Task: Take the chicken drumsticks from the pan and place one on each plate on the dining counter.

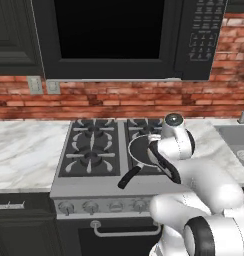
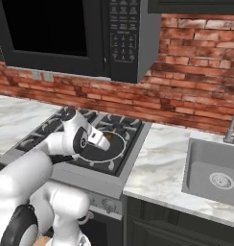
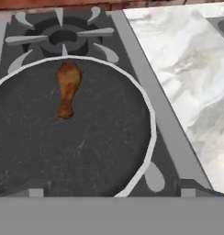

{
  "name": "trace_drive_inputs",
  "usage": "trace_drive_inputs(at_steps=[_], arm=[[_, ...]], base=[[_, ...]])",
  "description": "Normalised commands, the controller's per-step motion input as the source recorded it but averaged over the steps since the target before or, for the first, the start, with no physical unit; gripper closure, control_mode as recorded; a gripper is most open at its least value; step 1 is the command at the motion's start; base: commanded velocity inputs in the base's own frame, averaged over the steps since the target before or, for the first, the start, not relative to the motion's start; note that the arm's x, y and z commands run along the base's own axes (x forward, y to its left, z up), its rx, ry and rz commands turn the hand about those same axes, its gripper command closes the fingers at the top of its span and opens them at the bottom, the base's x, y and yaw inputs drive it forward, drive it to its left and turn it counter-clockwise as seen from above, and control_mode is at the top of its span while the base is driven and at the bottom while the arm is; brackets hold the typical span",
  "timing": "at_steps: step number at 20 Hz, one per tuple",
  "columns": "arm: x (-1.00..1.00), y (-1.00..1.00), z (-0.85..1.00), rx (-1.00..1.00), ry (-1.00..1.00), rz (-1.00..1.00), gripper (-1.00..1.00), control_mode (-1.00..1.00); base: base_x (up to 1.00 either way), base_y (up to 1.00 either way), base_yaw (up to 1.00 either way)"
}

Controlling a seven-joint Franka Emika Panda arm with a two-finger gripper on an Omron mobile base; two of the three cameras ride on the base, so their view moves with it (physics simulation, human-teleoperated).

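Observation:
The pan sits on the stove's front right burner, and it also shows as the pan and the pan in the base views. Its black handle points toward the stove's front edge. One orange-brown chicken drumstick lies in the far part of the pan, thick end away from me. My gripper hovers above the pan's near side, open wide, with nothing between its fingertips. The drumstick peeks out just beyond my hand. The plates and the dining counter are out of view.
Other stove burners lie left of and behind the pan. A marble worktop runs to the right, with a sink and faucet. A black microwave hangs over the stove against the brick wall.

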Motion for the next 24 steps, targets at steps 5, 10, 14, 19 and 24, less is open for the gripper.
trace_drive_inputs(at_steps=[5,10,14,19,24], arm=[[0.86,0.00,-0.25,-0.01,0.03,0.42,-1.00,-1.00],[0.54,-0.15,0.22,0.14,0.00,0.21,-1.00,-1.00],[0.41,-0.01,0.41,0.12,0.03,0.06,-1.00,-1.00],[0.43,0.02,0.15,0.07,0.17,0.00,-1.00,-1.00],[0.47,0.00,0.00,0.00,0.30,-0.01,-1.00,-1.00]], base=[[0.00,0.00,0.00],[0.00,0.00,0.00],[0.00,0.00,0.00],[0.00,0.00,0.00],[0.00,0.00,0.00]])
